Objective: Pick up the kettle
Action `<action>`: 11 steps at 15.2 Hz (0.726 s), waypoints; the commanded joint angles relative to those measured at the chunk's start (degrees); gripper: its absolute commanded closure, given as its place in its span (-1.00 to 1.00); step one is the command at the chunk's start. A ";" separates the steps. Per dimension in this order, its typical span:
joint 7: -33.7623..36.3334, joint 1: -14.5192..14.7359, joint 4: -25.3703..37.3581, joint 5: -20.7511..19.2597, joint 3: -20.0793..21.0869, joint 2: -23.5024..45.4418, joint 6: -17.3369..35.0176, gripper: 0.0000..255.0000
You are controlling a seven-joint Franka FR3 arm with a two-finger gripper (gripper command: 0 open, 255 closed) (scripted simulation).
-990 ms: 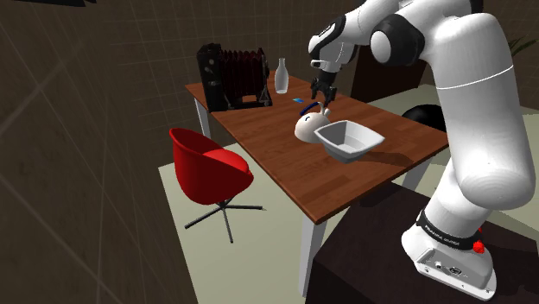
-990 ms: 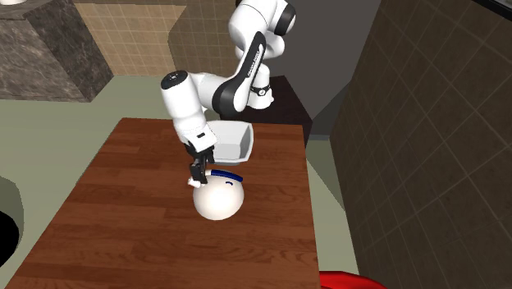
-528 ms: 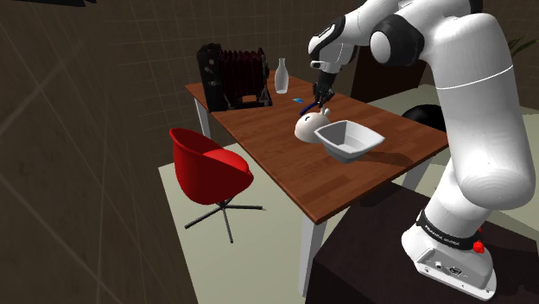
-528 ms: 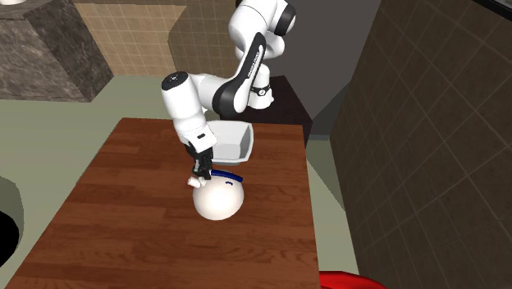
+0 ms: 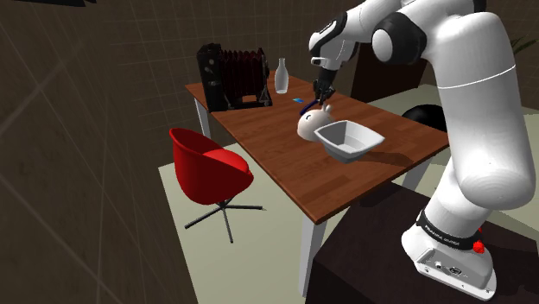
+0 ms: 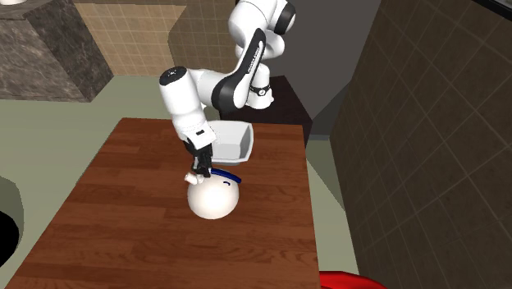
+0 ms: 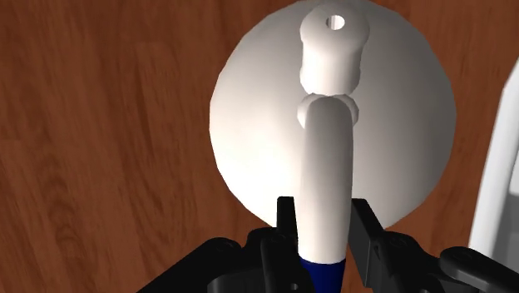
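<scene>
In the wrist view the gripper [image 7: 323, 226] is closed narrowly on the kettle's handle [image 7: 326, 166], one black finger pressed to each side of the white bar where it turns blue. Beyond the fingers lies the kettle [image 7: 258, 108], a round white body with a knobbed lid. In the second exterior view it hangs under the gripper [image 6: 199, 171] at the centre of the frame, over the wooden table [image 6: 123, 213]; I cannot tell whether it touches the wood. Just behind it stands a white square dish [image 6: 232, 141]. In the shoulder view, a red chair [image 5: 207, 168] sits at left of centre, and a white bottle [image 5: 282, 76] and a dark rack [image 5: 231, 78] stand at the table's far end, upper middle.
</scene>
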 commanded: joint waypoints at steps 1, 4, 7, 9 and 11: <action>0.57 0.21 0.73 -0.65 -0.41 -0.67 -1.10 1.00; 1.33 0.38 1.94 -1.52 -0.92 -1.48 -2.83 1.00; 2.05 0.46 3.29 -2.31 -1.37 -2.19 -4.63 1.00; 2.52 0.48 4.27 -2.80 -1.64 -2.61 -5.86 1.00; 2.97 0.45 5.32 -3.24 -1.88 -2.98 -7.11 1.00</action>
